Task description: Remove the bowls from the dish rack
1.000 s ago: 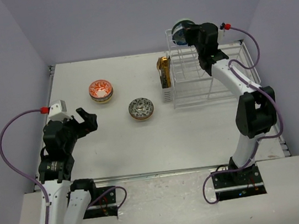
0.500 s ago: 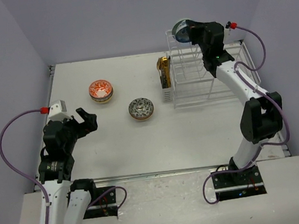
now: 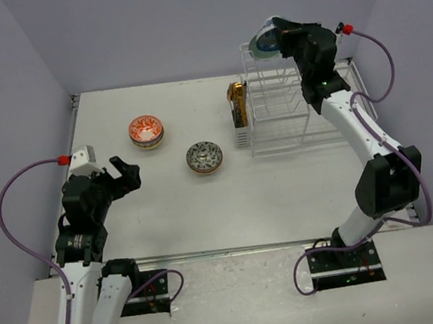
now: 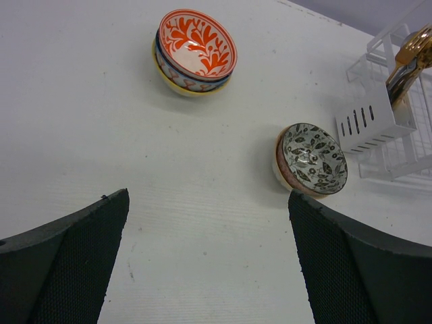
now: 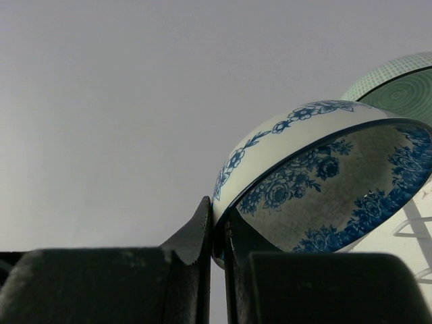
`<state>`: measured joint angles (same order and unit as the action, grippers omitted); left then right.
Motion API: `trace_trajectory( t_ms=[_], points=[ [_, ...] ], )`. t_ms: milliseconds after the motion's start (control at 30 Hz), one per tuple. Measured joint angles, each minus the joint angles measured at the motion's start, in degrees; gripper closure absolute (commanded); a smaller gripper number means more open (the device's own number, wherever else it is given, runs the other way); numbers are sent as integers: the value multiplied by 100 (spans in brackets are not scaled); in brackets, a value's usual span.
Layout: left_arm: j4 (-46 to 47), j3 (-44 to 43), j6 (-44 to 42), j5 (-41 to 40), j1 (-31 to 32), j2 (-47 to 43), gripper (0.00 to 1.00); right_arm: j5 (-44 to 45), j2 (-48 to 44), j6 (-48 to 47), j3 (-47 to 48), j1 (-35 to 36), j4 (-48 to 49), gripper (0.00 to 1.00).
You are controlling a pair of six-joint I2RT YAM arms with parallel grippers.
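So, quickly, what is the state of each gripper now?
Left gripper: open, holding nothing.
Right gripper: shut on the rim of the blue-flowered bowl.

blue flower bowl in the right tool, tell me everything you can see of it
The blue flower bowl is small, round and glossy like glazed ceramic: white outside with a blue garland, dark blue rim, blue roses over a greyish inside. It is tipped on edge, its rim pinched in the shut right tool, one finger inside, one outside, up at the far top of the dish rack. A pale teal bowl shows just behind; contact is unclear.
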<state>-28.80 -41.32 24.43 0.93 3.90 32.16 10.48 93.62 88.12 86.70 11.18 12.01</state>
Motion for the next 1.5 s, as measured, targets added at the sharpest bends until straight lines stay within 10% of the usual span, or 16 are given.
trace_trajectory(
  t_ms=[367, 700, 967, 1500],
  points=[
    [0, 0, 0, -17, -103, 24, 0, -1259, -748, -1587, -22, 109, 98, 100],
    [-11, -2, 2, -234, -140, -57, 0, -1786, -1108, -6166, 1311, 2256, -1875, 100],
    [-188, -7, 114, -824, -225, -157, 0, -328, -37, -8505, 2446, 4072, -4323, 100],
    [-525, -140, 350, -1615, -245, -407, 0, 516, 2938, -9534, 3003, 4435, -7044, 100]
  ],
)
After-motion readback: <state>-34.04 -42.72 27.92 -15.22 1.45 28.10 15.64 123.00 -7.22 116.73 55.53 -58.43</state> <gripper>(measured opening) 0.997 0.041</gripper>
